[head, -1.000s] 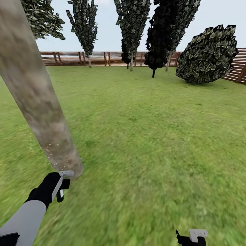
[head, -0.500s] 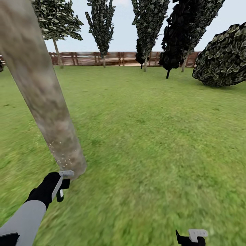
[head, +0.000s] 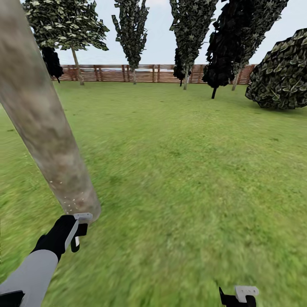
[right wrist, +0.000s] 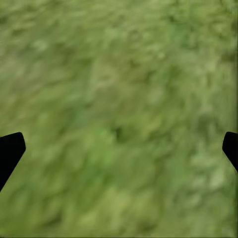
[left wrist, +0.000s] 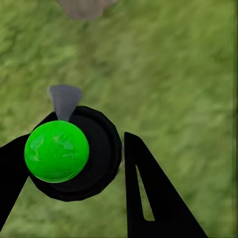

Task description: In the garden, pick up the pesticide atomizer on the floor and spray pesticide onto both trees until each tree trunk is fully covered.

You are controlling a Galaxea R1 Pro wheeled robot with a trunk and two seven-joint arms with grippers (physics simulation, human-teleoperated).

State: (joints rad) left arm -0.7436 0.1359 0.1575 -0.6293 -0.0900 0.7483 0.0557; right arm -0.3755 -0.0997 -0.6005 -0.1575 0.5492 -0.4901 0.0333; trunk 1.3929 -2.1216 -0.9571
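Note:
My left gripper [left wrist: 74, 138] is shut on the pesticide atomizer [left wrist: 74, 158], seen end-on as a black round body with a bright green cap and a pale grey nozzle. In the head view the left gripper [head: 76, 230] hangs just in front of the foot of a thick mottled tree trunk [head: 42, 123]. Whitish specks of pesticide [head: 70, 197] dot the bark near its base. The trunk's foot [left wrist: 82, 7] shows beyond the nozzle. The right gripper [head: 238, 296] is low over the grass floor [head: 183, 179]; its fingers [right wrist: 10, 151] stand wide apart with nothing between them.
A brown slat fence [head: 128, 73] closes the far side of the lawn. Thin dark conifers [head: 132, 30] stand along it, and a big round shrub [head: 279, 72] sits at the right. Open grass stretches ahead and to the right of the trunk.
The whole view has swung left, so the shrub and conifers sit further right in the picture. Both arms keep their places, and the left gripper still holds the atomizer.

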